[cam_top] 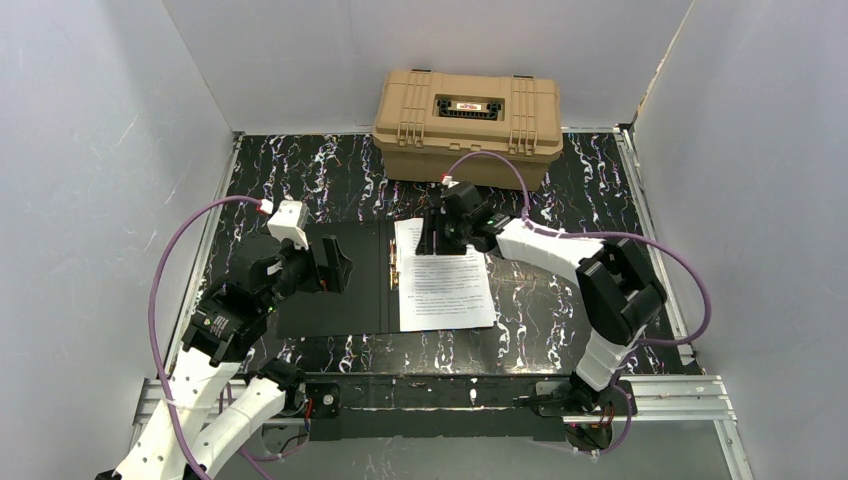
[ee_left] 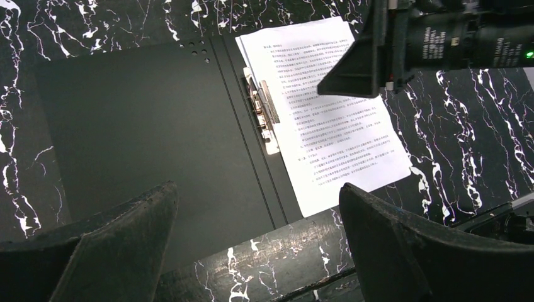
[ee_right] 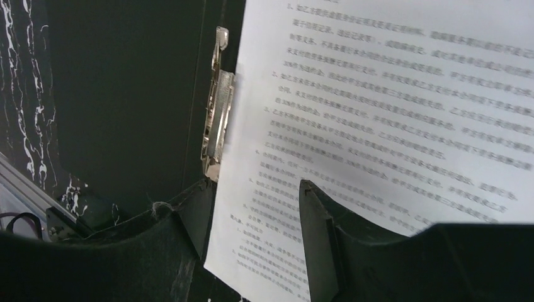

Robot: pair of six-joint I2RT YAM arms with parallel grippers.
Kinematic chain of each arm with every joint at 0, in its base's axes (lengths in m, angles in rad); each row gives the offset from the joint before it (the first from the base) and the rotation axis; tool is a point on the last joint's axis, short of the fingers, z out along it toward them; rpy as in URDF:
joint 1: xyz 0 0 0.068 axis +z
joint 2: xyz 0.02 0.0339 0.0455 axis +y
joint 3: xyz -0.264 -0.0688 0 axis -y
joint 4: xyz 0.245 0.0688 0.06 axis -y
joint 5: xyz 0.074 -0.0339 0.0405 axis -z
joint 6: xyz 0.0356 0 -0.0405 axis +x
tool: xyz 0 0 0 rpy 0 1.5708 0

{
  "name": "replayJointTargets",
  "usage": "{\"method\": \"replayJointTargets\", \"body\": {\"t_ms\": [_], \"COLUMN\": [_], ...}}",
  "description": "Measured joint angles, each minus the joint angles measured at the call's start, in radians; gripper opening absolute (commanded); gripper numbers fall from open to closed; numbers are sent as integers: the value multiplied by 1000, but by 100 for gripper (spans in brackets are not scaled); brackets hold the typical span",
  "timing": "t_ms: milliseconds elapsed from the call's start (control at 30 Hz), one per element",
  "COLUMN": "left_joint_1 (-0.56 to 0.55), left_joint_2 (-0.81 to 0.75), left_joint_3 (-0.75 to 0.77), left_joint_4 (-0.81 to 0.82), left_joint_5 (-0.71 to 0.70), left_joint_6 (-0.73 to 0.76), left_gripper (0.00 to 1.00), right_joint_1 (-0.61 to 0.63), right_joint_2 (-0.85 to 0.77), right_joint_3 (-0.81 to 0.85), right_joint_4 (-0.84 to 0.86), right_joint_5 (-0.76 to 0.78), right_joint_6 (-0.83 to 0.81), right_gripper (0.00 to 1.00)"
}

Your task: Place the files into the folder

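The folder (cam_top: 330, 300) lies open and flat, black inside up; it also shows in the left wrist view (ee_left: 138, 126) and the right wrist view (ee_right: 126, 94). The files (cam_top: 445, 290), white printed sheets, lie on its right half beside the metal clip (cam_top: 392, 268). They also show in the left wrist view (ee_left: 327, 119) and the right wrist view (ee_right: 378, 94). My left gripper (cam_top: 335, 265) (ee_left: 257, 187) hovers open and empty over the folder's left half. My right gripper (cam_top: 450, 235) (ee_right: 253, 182) is open at the sheets' far end, with nothing between its fingers.
A tan plastic hard case (cam_top: 467, 115) stands shut at the back of the black marbled table. The metal clip (ee_left: 264, 116) (ee_right: 217, 119) runs along the folder's spine. An aluminium rail (cam_top: 430, 390) runs along the near edge. White walls enclose the sides.
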Motion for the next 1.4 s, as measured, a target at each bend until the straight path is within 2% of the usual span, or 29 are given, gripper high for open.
{"method": "replayJointTargets", "body": {"t_ms": [567, 1000, 1167, 1300, 1400], "left_joint_1": [0, 0, 0, 0, 0], "left_joint_2": [-8, -7, -7, -7, -7], "left_joint_3": [0, 0, 0, 0, 0], "left_joint_4": [0, 0, 0, -1, -1], "left_joint_5": [2, 3, 3, 3, 3], "left_joint_6": [-5, -6, -7, -7, -7], "left_gripper": [98, 98, 98, 98, 98], "right_joint_1": [132, 158, 161, 166, 166], "right_joint_2": [241, 322, 335, 350, 356], "right_joint_3": [221, 303, 308, 309, 309], "right_joint_4": [-17, -64, -68, -69, -67], "right_joint_5": [87, 132, 135, 138, 138], "right_joint_6": [13, 9, 9, 8, 10], "right_gripper": [49, 38, 37, 29, 18]}}
